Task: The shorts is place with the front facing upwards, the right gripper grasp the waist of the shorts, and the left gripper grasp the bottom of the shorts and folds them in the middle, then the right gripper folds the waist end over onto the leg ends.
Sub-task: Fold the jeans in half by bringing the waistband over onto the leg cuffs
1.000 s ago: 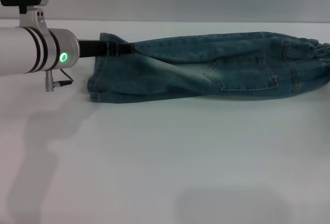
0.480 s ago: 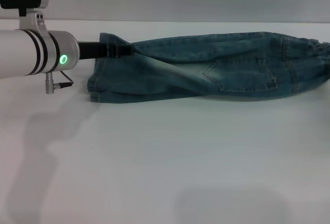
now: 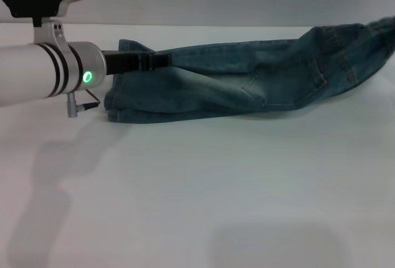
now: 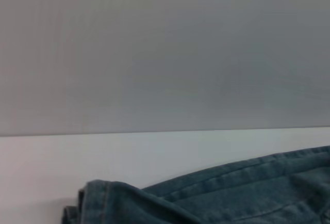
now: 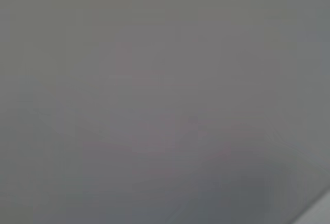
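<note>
Head view, left hand point(image 3: 162, 60) open over shorts point(image 3: 247, 83) far edge, waist end raised off table point(image 3: 197, 188).

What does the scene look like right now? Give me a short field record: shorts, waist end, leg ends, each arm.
shorts: blue denim shorts, folded lengthwise, stretched across the white table
waist end: raised off the table at the robot's right, running out of the head view
leg ends: flat on the table at the robot's left
left gripper: left gripper reaches in over the far edge of the leg ends, above the denim
right gripper: not visible in any view; what lifts the waist end cannot be seen
</note>
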Robot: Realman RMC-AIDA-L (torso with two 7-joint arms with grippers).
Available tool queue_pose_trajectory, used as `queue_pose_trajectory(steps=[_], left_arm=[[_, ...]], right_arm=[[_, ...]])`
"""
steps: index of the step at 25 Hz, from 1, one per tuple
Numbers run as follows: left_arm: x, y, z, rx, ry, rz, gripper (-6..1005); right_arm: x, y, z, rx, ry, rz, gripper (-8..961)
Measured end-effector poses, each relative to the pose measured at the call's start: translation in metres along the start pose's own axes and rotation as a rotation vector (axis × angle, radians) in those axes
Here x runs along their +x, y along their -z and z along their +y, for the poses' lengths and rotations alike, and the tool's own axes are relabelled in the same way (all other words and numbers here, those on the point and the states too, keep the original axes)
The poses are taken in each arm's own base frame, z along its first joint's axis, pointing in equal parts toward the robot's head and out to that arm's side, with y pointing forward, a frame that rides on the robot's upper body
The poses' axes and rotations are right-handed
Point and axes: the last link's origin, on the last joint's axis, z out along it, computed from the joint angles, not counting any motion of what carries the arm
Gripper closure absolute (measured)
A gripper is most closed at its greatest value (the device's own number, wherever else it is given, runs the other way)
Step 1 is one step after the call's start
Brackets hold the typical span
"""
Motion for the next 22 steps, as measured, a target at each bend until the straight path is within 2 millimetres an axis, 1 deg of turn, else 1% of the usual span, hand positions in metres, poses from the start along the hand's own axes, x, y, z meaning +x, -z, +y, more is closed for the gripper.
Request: queue_pose_trajectory(steps=[3, 12, 15, 17, 18, 19, 20, 21, 22], left_arm=[[-0.004, -0.002, 0.004, -0.006, -0.006, 0.009, 172], [-0.012, -0.007, 0.010, -0.019, -0.005, 0.004, 172], [-0.016, -0.007, 0.010, -0.018, -0.003, 0.001, 172], [-0.018, -0.007, 0.009, -0.018, 0.003, 0.001, 172], [-0.019, -0.007, 0.009, -0.019, 0.008, 0.002, 172], [-0.019, -0.007, 0.009, -0.020, 0.012, 0.003, 172], [-0.020, -0.007, 0.010, -0.023, 0.016, 0.004, 172], [-0.021, -0.007, 0.011, -0.025, 0.017, 0.004, 172], [-0.022, -0.007, 0.012, -0.028, 0.016, 0.005, 172]], right_arm=[[-0.001, -0.010, 0.017, -0.036, 0.027, 0.024, 954], [0.002, -0.054, 0.083, -0.152, 0.128, 0.121, 955], [0.008, -0.068, 0.105, -0.191, 0.164, 0.151, 956], [0.012, -0.074, 0.116, -0.207, 0.180, 0.168, 956], [0.015, -0.081, 0.128, -0.224, 0.195, 0.184, 956], [0.015, -0.081, 0.128, -0.224, 0.195, 0.184, 956], [0.016, -0.084, 0.133, -0.231, 0.201, 0.189, 956], [0.019, -0.089, 0.145, -0.252, 0.214, 0.199, 956], [0.019, -0.089, 0.145, -0.252, 0.214, 0.199, 956]])
